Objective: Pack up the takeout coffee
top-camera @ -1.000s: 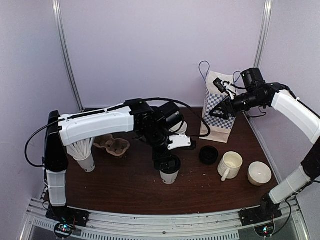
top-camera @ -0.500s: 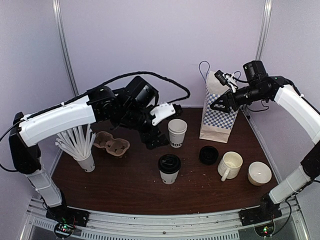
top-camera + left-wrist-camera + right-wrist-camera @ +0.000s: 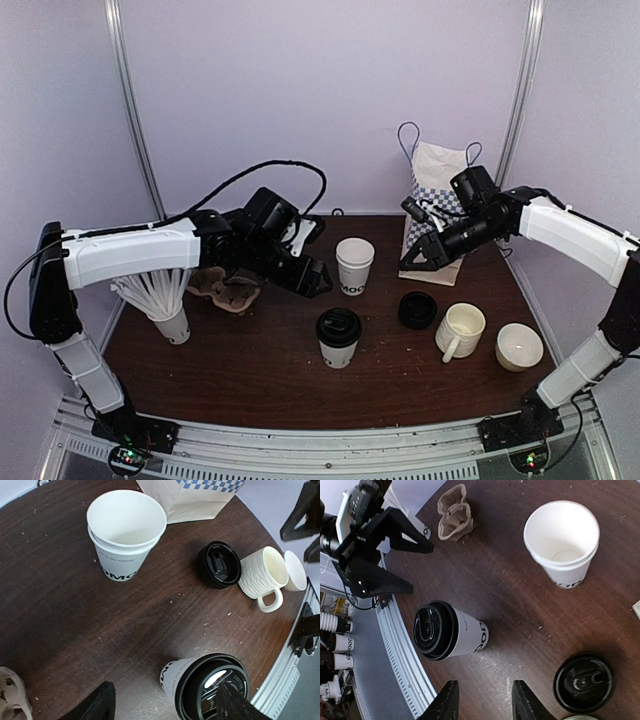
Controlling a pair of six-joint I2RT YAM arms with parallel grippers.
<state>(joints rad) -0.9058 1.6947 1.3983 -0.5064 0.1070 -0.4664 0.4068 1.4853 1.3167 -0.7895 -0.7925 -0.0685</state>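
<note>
Unlidded MOO cup (image 3: pixel 354 265) sits beside the spread left gripper (image 3: pixel 319 280); a swing could topple it. Right gripper (image 3: pixel 412 261) gapes empty too.

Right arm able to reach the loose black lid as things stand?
Probably yes. The right gripper hangs open and empty near the loose black lid, with nothing between them. The cream mug sits close beside the lid, so that side looks tight.

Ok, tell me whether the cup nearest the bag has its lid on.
No: that cup stands open-topped, and a loose black lid lies apart from it on the table.
</note>
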